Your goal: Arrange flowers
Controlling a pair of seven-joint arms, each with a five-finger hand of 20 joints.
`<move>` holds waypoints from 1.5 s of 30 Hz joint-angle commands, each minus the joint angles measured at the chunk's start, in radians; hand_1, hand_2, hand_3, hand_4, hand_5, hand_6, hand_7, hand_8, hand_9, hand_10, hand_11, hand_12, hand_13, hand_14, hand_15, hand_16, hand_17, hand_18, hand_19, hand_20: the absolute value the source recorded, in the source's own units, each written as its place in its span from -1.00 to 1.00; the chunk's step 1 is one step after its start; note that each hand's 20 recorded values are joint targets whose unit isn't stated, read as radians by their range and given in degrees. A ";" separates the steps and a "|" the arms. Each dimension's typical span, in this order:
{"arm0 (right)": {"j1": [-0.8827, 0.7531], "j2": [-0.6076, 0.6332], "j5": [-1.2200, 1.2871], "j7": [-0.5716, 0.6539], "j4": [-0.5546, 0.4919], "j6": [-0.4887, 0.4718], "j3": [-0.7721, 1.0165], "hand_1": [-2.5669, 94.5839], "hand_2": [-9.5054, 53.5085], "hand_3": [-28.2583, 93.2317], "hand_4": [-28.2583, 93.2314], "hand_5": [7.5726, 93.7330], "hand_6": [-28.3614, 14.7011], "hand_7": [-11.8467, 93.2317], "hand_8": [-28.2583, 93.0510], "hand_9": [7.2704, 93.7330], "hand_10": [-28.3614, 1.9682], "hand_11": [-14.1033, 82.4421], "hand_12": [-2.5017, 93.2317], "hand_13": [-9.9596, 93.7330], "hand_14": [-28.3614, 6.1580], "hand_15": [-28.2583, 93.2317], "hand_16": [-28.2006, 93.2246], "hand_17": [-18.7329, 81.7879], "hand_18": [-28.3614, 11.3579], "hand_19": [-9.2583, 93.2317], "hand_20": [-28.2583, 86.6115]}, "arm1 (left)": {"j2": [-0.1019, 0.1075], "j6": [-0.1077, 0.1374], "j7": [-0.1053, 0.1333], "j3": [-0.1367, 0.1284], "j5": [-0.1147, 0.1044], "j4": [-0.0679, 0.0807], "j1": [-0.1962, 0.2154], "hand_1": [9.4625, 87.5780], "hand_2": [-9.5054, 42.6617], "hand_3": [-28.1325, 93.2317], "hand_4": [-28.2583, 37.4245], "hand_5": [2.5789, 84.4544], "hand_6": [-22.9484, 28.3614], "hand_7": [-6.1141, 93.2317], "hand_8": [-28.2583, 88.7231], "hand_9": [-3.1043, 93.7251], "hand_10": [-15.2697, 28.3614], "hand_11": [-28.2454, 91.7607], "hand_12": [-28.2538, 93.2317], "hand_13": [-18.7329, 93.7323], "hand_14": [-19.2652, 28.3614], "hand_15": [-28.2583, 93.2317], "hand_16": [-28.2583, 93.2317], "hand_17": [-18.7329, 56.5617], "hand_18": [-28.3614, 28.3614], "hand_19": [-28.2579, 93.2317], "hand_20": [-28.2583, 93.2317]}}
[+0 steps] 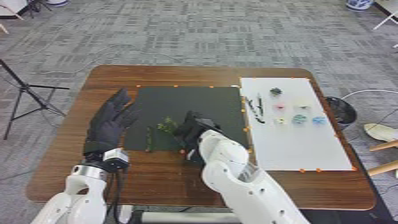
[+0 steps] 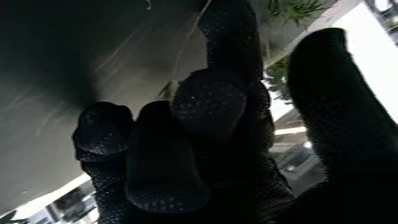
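Nearest the lens on the right wrist is the robot's right hand (image 1: 202, 124), in black fabric; it is nearly closed, but whether it has hold of anything, I cannot tell. In the head view it lies over the right part of the black mat (image 1: 188, 98), on the brown wooden surface (image 1: 160, 185). Right beside it, on its left, is the leafy green sprig (image 1: 166, 126), its leaves fanning up and to the left; the line of its lower stalk is unclear. Farther left, a slim green stem (image 1: 149, 140) lies on the mat, its long axis running nearly straight from near edge to far.

The left hand (image 1: 111, 119) is open, its fingers straight and pointing away from the robot, over the mat's left edge, with nothing seen in its grasp.

To the right, the white board (image 1: 302, 150) bears 2 thin dark branches (image 1: 258, 111), long axes roughly near to far, and 6 small flower heads, among them a dark one (image 1: 275, 91), a pink one (image 1: 281, 106) and a blue one (image 1: 319, 120).
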 commanded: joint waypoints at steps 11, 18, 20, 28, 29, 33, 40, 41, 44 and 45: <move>0.031 0.162 0.075 -0.029 -0.160 0.011 0.120 -0.60 -0.94 0.64 -0.95 0.16 -0.02 -0.45 -0.67 0.57 0.02 0.32 -0.11 0.60 0.13 0.79 0.15 0.04 -0.71 0.95 0.19 | -0.012 0.043 0.011 -0.045 0.002 -0.041 0.074 -0.63 -0.67 0.55 -1.00 -0.46 -0.03 -0.48 -0.70 -0.51 0.18 -0.33 -0.24 -0.37 0.33 -0.33 -0.41 -0.89 0.68 0.15 -0.40; -0.013 0.304 -0.004 -0.025 -0.211 0.096 0.272 -0.57 -0.93 0.68 -0.95 -0.16 -0.14 -0.42 -0.66 0.08 -0.24 0.39 -0.17 0.35 -0.13 0.80 0.07 -0.09 -0.75 0.87 0.20 | -0.015 0.056 0.017 -0.051 0.000 -0.047 0.090 -0.63 -0.66 0.55 -1.00 -0.46 -0.03 -0.48 -0.70 -0.51 0.18 -0.33 -0.24 -0.37 0.33 -0.33 -0.41 -0.89 0.68 0.15 -0.40; -0.028 0.341 -0.046 -0.057 -0.196 0.065 0.312 -0.52 -0.97 0.69 -0.96 -0.10 -0.09 -0.30 -0.69 0.09 -0.20 0.42 -0.19 0.34 -0.11 0.81 0.04 -0.09 -0.73 0.87 0.20 | -0.020 0.053 0.015 -0.059 -0.001 -0.051 0.101 -0.63 -0.67 0.55 -1.00 -0.46 -0.03 -0.48 -0.70 -0.51 0.18 -0.33 -0.24 -0.37 0.33 -0.33 -0.41 -0.89 0.68 0.15 -0.40; -0.054 0.435 -0.221 -0.126 -0.128 -0.031 0.308 0.50 -0.86 -0.98 -0.94 0.30 0.24 0.05 -0.72 0.40 0.21 0.47 -0.05 0.44 0.25 0.80 0.13 -0.08 -0.24 0.76 0.40 | -0.031 0.041 0.021 -0.072 -0.005 -0.055 0.129 -0.63 -0.66 0.55 -1.00 -0.46 -0.03 -0.48 -0.70 -0.51 0.18 -0.33 -0.24 -0.37 0.33 -0.33 -0.41 -0.89 0.68 0.15 -0.40; -0.048 0.434 -0.226 -0.136 -0.117 -0.044 0.301 0.47 -0.88 -1.00 -0.96 0.32 0.25 0.06 -0.72 0.42 0.20 0.48 -0.04 0.45 0.24 0.80 0.14 -0.07 -0.25 0.76 0.41 | -0.033 0.039 0.023 -0.074 -0.008 -0.056 0.133 -0.63 -0.66 0.55 -1.00 -0.46 -0.03 -0.48 -0.70 -0.51 0.18 -0.33 -0.24 -0.37 0.33 -0.33 -0.41 -0.89 0.68 0.15 -0.40; -0.021 0.432 -0.230 -0.143 -0.064 -0.063 0.262 0.24 -0.92 -1.00 -0.72 0.37 0.24 0.13 -0.77 0.50 0.16 0.48 -0.08 0.53 0.17 0.79 0.12 0.00 -0.47 0.83 0.33 | -0.036 0.026 0.026 -0.075 -0.007 -0.053 0.134 -0.63 -0.67 0.55 -1.00 -0.45 -0.03 -0.48 -0.70 -0.51 0.18 -0.33 -0.24 -0.37 0.33 -0.32 -0.41 -0.89 0.68 0.15 -0.40; 0.021 0.406 -0.262 -0.156 0.015 -0.095 0.218 -0.01 -0.95 -0.77 -0.62 0.39 0.22 0.11 -0.78 0.52 0.10 0.45 -0.10 0.56 0.12 0.77 0.10 0.03 -0.66 0.90 0.24 | -0.036 0.022 0.038 -0.072 -0.007 -0.051 0.136 -0.63 -0.66 0.55 -1.00 -0.46 -0.03 -0.48 -0.70 -0.50 0.18 -0.33 -0.24 -0.37 0.34 -0.32 -0.41 -0.89 0.68 0.15 -0.40; 0.027 0.402 -0.266 -0.154 0.026 -0.095 0.210 -0.01 -0.95 -0.76 -0.62 0.39 0.22 0.11 -0.78 0.52 0.09 0.45 -0.10 0.56 0.12 0.77 0.10 0.03 -0.66 0.90 0.23 | -0.035 0.023 0.041 -0.071 -0.009 -0.051 0.135 -0.63 -0.66 0.55 -1.00 -0.46 -0.03 -0.48 -0.70 -0.50 0.18 -0.33 -0.24 -0.37 0.33 -0.32 -0.41 -0.89 0.68 0.15 -0.40; 0.038 0.382 -0.306 -0.153 0.070 -0.096 0.188 -0.04 -0.95 -0.66 -0.65 0.39 0.21 0.10 -0.78 0.52 0.10 0.45 -0.10 0.56 0.11 0.77 0.10 0.03 -0.66 0.90 0.22 | -0.039 0.014 0.044 -0.068 -0.021 -0.048 0.129 -0.63 -0.67 0.55 -1.00 -0.46 -0.03 -0.48 -0.70 -0.50 0.18 -0.33 -0.24 -0.37 0.33 -0.32 -0.41 -0.89 0.68 0.15 -0.40; 0.040 0.373 -0.316 -0.149 0.086 -0.095 0.182 -0.02 -0.95 -0.56 -0.69 0.39 0.21 0.10 -0.77 0.52 0.09 0.46 -0.10 0.56 0.11 0.78 0.09 0.03 -0.66 0.90 0.22 | -0.038 0.007 0.047 -0.066 -0.030 -0.047 0.127 -0.63 -0.67 0.55 -1.00 -0.46 -0.03 -0.48 -0.70 -0.50 0.18 -0.33 -0.24 -0.37 0.33 -0.32 -0.41 -0.89 0.68 0.15 -0.40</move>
